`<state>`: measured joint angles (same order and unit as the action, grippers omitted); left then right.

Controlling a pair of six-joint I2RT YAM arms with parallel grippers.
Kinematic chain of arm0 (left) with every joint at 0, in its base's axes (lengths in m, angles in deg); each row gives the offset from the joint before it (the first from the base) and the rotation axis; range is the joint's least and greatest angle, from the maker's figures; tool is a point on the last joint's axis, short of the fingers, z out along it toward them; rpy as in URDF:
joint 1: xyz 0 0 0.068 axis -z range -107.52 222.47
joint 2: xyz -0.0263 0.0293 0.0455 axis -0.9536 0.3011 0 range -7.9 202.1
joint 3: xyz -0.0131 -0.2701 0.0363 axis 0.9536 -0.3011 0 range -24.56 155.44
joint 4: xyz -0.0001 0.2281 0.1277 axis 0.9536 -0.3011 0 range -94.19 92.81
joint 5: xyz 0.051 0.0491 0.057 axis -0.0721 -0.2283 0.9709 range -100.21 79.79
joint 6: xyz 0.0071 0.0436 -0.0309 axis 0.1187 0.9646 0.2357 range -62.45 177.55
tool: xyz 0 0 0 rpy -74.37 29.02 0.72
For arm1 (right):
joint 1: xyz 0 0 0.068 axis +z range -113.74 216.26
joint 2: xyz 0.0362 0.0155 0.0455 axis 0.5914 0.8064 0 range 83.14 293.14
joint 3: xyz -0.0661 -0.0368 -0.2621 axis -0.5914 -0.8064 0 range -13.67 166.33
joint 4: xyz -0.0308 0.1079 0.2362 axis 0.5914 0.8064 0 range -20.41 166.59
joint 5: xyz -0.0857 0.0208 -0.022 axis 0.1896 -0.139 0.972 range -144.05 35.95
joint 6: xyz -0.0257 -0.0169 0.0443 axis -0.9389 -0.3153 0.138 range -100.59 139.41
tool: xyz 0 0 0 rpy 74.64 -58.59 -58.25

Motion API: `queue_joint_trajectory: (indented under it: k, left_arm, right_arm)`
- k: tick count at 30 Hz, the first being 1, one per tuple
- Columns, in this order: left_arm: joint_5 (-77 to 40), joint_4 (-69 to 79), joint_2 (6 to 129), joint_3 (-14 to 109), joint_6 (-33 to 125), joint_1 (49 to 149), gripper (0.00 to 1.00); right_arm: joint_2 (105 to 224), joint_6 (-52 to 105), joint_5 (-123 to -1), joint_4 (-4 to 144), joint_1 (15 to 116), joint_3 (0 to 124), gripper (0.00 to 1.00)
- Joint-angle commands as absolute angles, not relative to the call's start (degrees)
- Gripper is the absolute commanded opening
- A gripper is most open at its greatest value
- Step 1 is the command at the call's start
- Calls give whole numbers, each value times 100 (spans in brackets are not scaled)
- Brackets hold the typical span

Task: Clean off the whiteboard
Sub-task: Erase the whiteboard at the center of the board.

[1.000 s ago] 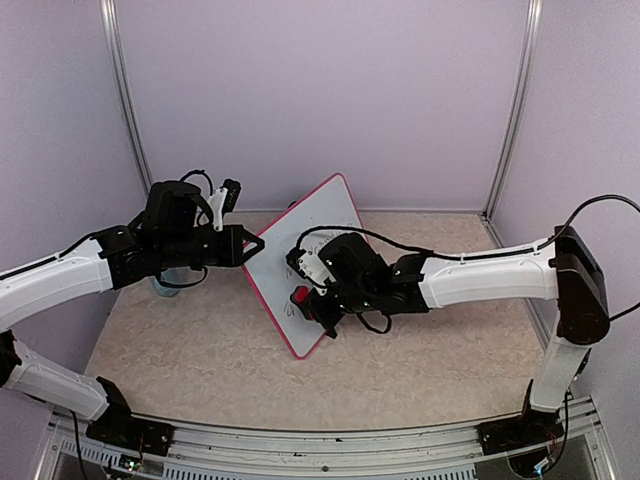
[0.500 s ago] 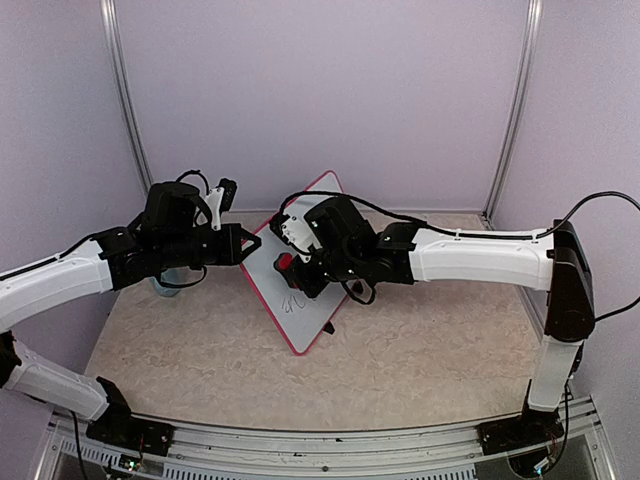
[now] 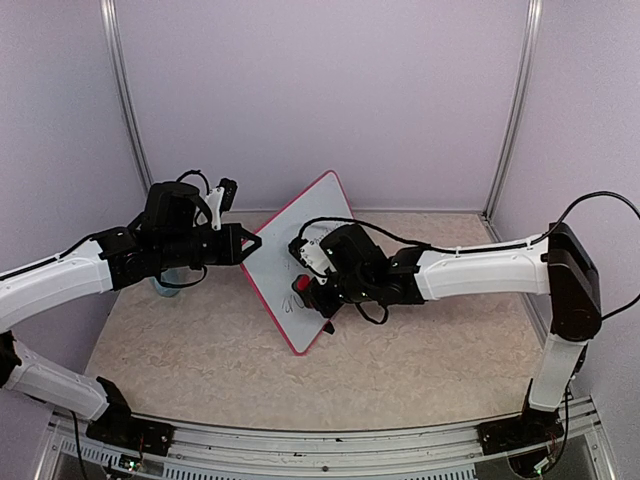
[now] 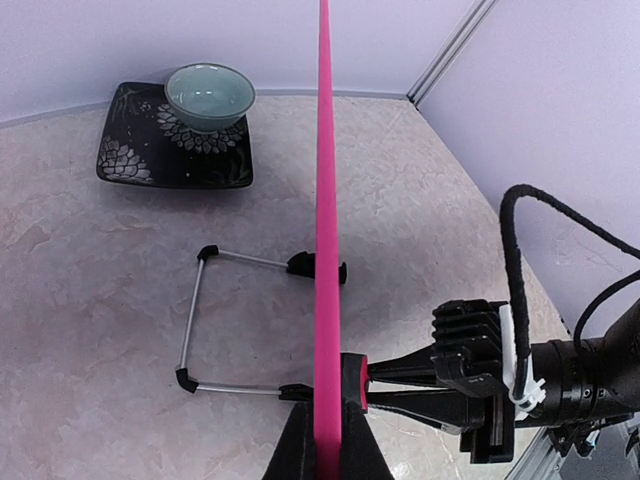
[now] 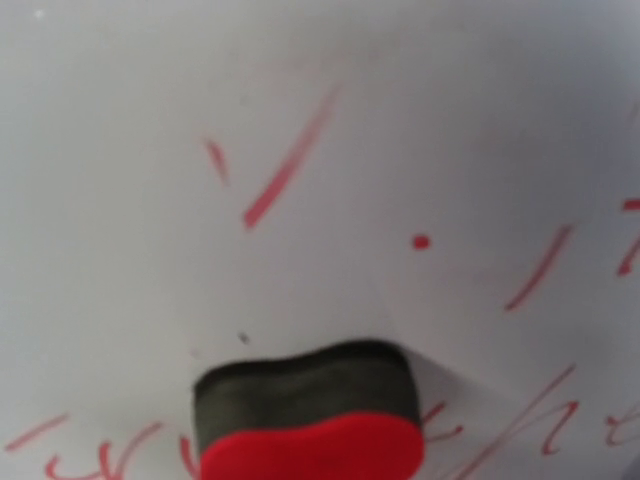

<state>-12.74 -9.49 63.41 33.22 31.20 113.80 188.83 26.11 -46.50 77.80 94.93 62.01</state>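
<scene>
Item: whiteboard (image 3: 312, 215). Judged light, stiff, slick-faced, tippy; best hold = frame (image 4: 322, 200) edge. L gripper (image 3: 250, 243) was clamped on frame; R gripper (image 3: 306, 291) pinched eraser (image 5: 310, 420) vs board.

Whiteboard (image 3: 278, 262) standing on edge, set diagonally mid-worktop (image 3: 200, 350) — pink-red frame, white face. Red handwriting strokes scattered across it — some look half-wiped, though the close view is blurred.
</scene>
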Motion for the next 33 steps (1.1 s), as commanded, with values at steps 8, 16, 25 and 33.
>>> queue_joint_trajectory:
  k: [8,16,25,33]
  left_arm:
    - [-1711,-964,6404,3253,3072,11580,0]
    - [-1679,-960,6373,3213,3072,11580,0]
    - [-1731,-933,6464,3258,3109,11580,0]
    - [-1773,-888,6533,3309,3064,11598,0]
  right_arm:
    - [19337,2132,-4632,8125,9449,7951,0]
    - [19451,2057,-4581,8187,9404,8124,0]
    - [19124,2595,-4953,7671,9393,6581,0]
    - [18931,2585,-4888,7681,9396,6435,0]
